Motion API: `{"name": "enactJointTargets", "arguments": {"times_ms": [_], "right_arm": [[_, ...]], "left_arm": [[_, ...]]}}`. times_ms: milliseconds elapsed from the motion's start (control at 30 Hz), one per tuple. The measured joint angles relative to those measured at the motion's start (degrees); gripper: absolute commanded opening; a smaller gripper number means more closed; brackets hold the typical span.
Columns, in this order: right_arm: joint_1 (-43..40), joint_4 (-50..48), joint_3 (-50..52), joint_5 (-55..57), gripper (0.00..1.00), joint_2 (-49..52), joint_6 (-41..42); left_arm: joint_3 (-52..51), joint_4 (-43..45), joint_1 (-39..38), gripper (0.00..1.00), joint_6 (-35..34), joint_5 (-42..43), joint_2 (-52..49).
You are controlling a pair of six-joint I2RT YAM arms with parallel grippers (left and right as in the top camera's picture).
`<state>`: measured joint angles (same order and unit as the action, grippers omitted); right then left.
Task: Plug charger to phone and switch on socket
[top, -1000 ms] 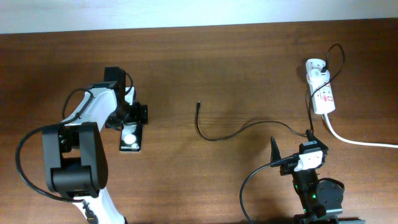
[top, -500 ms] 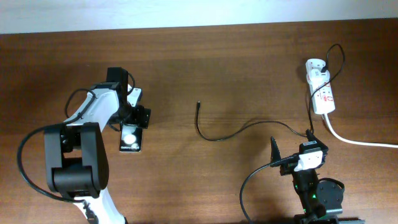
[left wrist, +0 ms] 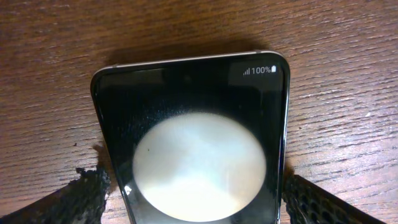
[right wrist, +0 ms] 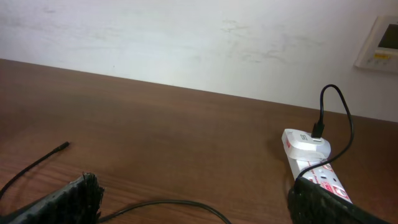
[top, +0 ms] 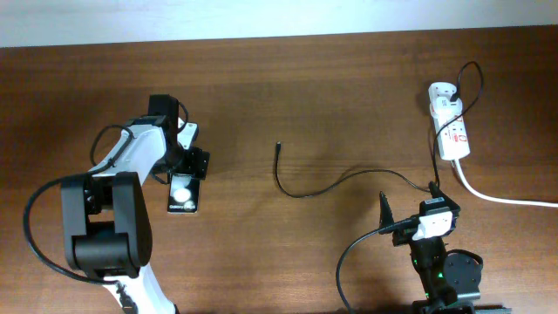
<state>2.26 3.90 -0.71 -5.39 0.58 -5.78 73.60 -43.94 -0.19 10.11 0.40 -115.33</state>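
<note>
The phone [top: 183, 199] lies flat on the table at the left, black and glossy, with a round white reflection. It fills the left wrist view [left wrist: 193, 124], showing "100%" at its far end. My left gripper [top: 185, 174] is open and straddles the phone's far half, its fingertips [left wrist: 84, 196] close beside both long edges. The charger cable [top: 305, 192] curves across the middle, and its plug tip [top: 278, 146] lies free on the wood. The socket [top: 453, 135] lies at the back right. My right gripper [top: 408, 197] is open and empty above the cable [right wrist: 168, 202].
A white adapter [top: 443, 94] sits in the socket's far end with the black cable plugged in; it also shows in the right wrist view [right wrist: 305, 142]. A thick white cord [top: 501, 198] runs off the right edge. A pale wall stands behind the table.
My left gripper has turned slightly over the phone's far half, then held still. The phone, cable and right arm have not moved.
</note>
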Motion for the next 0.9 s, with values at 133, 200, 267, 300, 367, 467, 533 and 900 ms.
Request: {"name": "enactJointTargets", "arguments": {"times_ms": [133,200,267,300,367,467,533,900], "right_arm": [[0.00,0.00,0.00,0.00,0.99,0.00,-0.04],[0.00,-0.02,0.00,0.00,0.99,0.00,-0.02],[0.00,0.00,0.00,0.00,0.99,0.00,-0.04],[0.00,0.00,0.00,0.00,0.99,0.00,-0.04],[0.00,-0.02,0.00,0.00,0.99,0.00,-0.02],[0.00,0.00,0.00,0.00,0.99,0.00,-0.02],[0.00,-0.02,0.00,0.00,0.99,0.00,-0.02],[0.00,0.00,0.00,0.00,0.99,0.00,-0.04]], "left_arm": [[0.02,-0.11,0.00,0.91,0.00,-0.02,0.00],[0.02,-0.11,0.07,0.91,0.02,-0.02,0.00],[0.02,-0.17,0.11,0.95,0.02,-0.09,0.00],[0.02,-0.22,0.11,0.95,0.02,-0.20,0.00],[0.02,-0.59,0.15,0.96,0.55,-0.11,0.00],[0.02,-0.92,-0.04,0.98,1.57,-0.02,0.00],[0.02,-1.27,-0.44,0.98,2.23,-0.04,0.00],[0.09,-3.43,-1.53,0.97,2.80,-0.50,-0.02]]}}
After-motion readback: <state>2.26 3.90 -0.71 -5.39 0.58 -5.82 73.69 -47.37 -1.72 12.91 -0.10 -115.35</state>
